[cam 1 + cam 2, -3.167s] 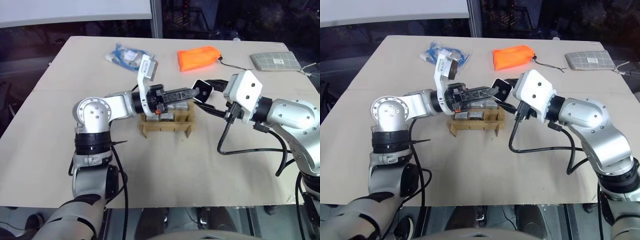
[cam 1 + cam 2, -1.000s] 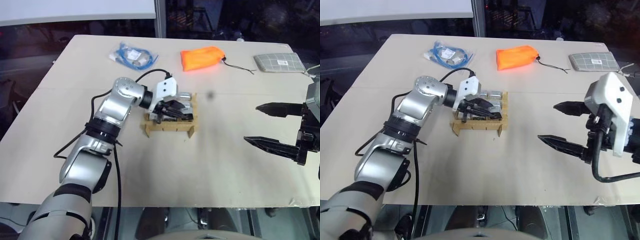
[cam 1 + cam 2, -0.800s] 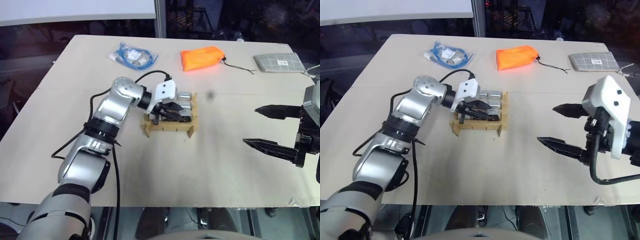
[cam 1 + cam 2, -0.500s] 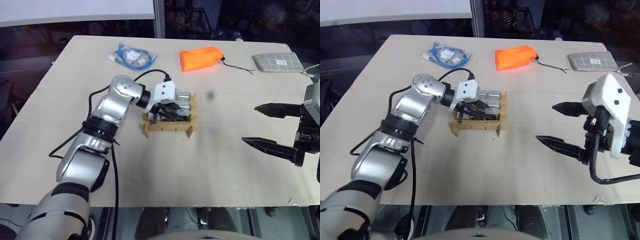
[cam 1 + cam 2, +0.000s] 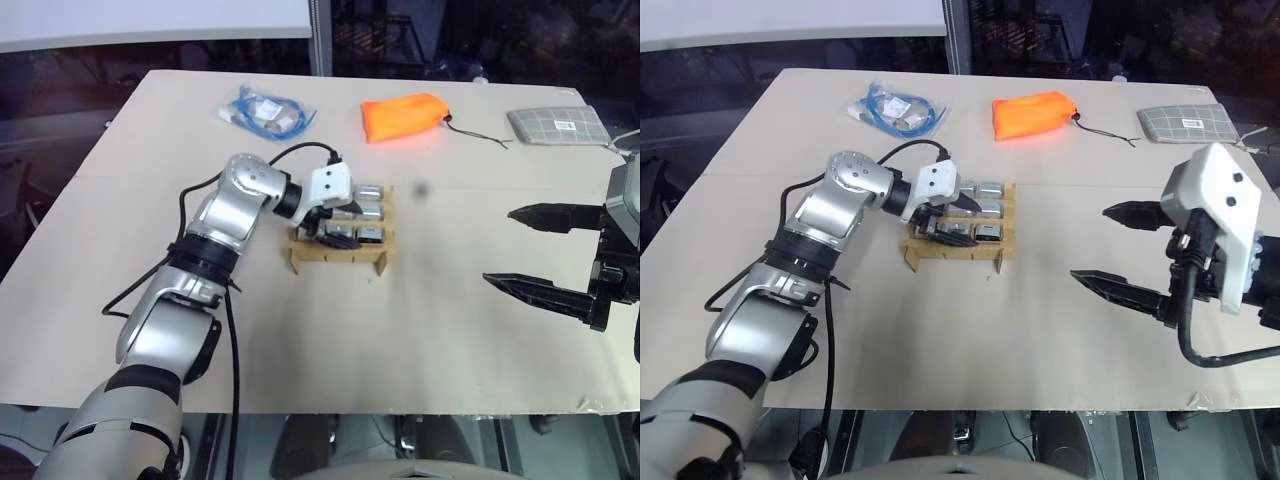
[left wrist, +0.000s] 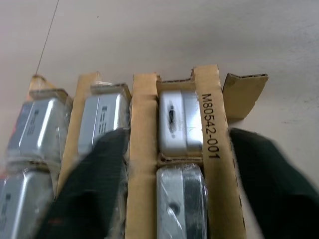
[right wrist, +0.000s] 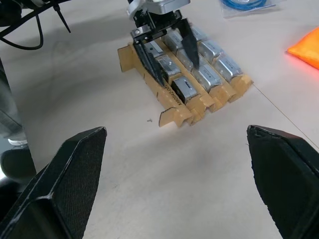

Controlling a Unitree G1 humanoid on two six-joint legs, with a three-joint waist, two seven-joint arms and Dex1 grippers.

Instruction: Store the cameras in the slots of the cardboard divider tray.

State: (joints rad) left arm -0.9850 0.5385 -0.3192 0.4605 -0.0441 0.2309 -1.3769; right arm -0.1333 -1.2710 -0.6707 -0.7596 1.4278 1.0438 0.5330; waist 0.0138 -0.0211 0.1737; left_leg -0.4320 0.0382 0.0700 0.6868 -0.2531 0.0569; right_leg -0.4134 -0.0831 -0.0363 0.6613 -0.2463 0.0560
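The cardboard divider tray [image 5: 340, 240] stands near the middle of the beige worktop [image 5: 420, 330], well away from every edge. The cameras [image 7: 202, 69] sit in its slots as silver-grey blocks in rows; one at the near corner shows a black square face. How many slots are filled I cannot count surely, because the left end effector [image 7: 167, 47] covers part of the grid.

That end effector hangs over the tray with its two black fingers spread, one on each side of a row of cameras. It grips nothing; whether the fingertips touch the cardboard I cannot tell. In the left wrist view the fingers are dark, blurred shapes beside a strip printed with a code.

The right end effector [image 5: 1118, 248] is far to the right of the tray, above bare worktop, with its jaws wide open and empty. Between it and the tray there is much free surface, and the whole front part of the worktop is also free.

Along the far edge lie a blue cable in a clear bag [image 5: 265, 108], an orange fabric bag [image 5: 402, 115] and a grey checked pouch [image 5: 556, 124] close to the far right corner. The right arm is cut off by the border of the head views.
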